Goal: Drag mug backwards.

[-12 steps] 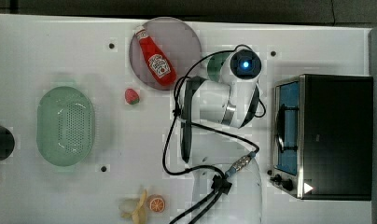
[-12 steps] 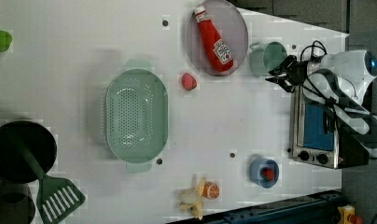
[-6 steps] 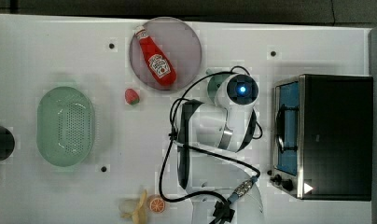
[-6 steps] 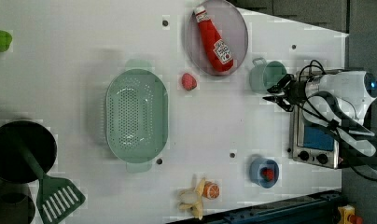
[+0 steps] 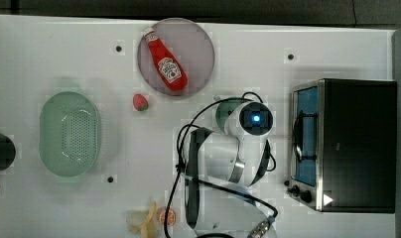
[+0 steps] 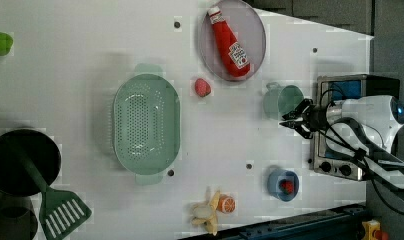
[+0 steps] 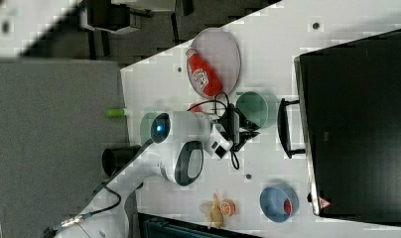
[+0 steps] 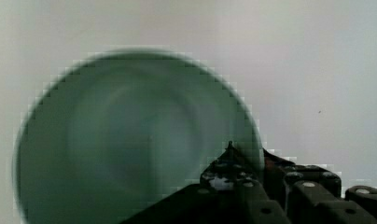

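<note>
A round purple plate [image 5: 198,39] sits on the white table [image 5: 64,49] and carries a red ketchup bottle [image 5: 165,68] lying on its side. In the top view, a small red strawberry [image 5: 140,102] lies just off the plate's lower left, and a pale-green perforated oval basket [image 5: 69,134] stands well to the plate's left. A black toaster oven with a blue glass door [image 5: 347,144] stands far right of the plate. A peeled banana with an orange slice [image 5: 151,218] lies well below the plate. In the left view, a small blue round dish holding a red piece [image 6: 282,183] sits far below the plate.
</note>
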Controlling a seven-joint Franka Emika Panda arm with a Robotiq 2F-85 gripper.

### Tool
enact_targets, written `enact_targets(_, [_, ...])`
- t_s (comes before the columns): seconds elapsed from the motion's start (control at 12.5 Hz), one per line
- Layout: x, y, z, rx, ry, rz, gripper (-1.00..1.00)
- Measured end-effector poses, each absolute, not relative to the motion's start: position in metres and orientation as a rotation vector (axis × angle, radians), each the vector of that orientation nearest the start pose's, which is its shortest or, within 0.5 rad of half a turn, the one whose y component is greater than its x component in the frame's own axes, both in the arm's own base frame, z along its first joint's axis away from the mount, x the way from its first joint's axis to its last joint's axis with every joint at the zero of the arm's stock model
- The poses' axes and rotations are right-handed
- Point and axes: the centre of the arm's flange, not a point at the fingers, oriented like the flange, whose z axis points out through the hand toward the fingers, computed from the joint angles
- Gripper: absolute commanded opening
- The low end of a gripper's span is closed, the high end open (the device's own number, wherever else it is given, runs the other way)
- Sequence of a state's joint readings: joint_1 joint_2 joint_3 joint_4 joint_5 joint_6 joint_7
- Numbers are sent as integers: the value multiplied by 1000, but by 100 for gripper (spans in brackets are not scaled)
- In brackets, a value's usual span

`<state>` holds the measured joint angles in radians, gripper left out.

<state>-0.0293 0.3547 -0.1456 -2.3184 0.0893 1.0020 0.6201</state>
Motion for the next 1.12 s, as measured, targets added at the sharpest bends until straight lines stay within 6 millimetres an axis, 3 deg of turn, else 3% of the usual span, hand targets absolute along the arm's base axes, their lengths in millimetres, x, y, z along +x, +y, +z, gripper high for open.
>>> enact_targets(0.4, [479, -95, 182, -2176, 2360, 153, -65])
enact_targets(0.64, [450, -98, 171, -2160, 2409, 229, -65])
enact_targets(0.8, [434, -97, 175, -2181, 2414, 286, -65])
enact_targets(1.12, [427, -93, 183, -2174, 2454, 479, -65])
